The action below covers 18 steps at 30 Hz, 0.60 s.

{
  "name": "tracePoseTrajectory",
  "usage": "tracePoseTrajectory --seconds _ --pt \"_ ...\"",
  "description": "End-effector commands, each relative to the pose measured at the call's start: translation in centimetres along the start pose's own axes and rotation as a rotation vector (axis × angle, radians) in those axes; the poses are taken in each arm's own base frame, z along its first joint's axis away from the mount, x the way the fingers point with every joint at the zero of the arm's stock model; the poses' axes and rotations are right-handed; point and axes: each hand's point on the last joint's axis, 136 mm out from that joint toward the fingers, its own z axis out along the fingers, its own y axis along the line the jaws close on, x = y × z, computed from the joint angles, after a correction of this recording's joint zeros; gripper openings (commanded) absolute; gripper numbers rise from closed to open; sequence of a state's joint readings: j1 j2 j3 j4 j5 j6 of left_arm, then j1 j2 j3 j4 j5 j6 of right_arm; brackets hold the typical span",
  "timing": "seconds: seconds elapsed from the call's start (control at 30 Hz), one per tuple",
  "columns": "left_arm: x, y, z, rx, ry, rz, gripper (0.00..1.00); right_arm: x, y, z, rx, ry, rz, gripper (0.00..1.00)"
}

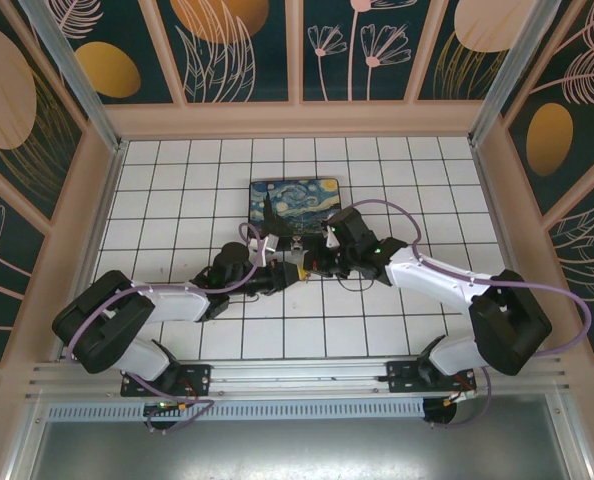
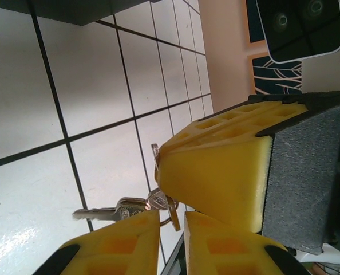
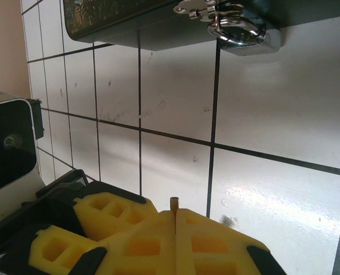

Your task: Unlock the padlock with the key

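The silver padlock (image 3: 244,35) hangs from the hasp on the front of the black box (image 3: 130,26) with the starry-night lid (image 1: 295,198). My right gripper (image 3: 174,215) is shut on the key, whose thin tip (image 3: 174,201) pokes out above the yellow pads. In the left wrist view the right gripper's yellow fingers (image 2: 216,172) hold the key bunch, and a second silvery key (image 2: 101,213) on the ring sticks out to the left. My left gripper (image 2: 171,220) is narrowly open, with a hanging piece of the bunch in the gap. Both grippers meet just in front of the box (image 1: 297,266).
The white tiled table (image 1: 177,200) is walled by beige-framed dark panels (image 1: 77,230) on the left, right and back. The left gripper's yellow fingers (image 3: 101,220) sit close beside the right gripper's pads. Bare tiles lie between the grippers and the padlock.
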<state>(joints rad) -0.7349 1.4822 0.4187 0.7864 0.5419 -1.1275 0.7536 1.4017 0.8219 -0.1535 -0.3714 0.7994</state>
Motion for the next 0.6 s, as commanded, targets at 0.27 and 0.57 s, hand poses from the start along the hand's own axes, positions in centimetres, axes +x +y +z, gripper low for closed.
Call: tracePoseTrajectory --seconds 0.27,0.57 --pt "-1.1 -0.5 -0.1 0.025 -0.054 0.022 0.05 1.7 0.7 0.5 -0.027 0.053 -0.004 0.03" --pt "-1.0 -1.5 -1.0 0.074 -0.063 0.075 0.03 0.5 -0.2 -0.7 -0.001 0.005 -0.005 0.25"
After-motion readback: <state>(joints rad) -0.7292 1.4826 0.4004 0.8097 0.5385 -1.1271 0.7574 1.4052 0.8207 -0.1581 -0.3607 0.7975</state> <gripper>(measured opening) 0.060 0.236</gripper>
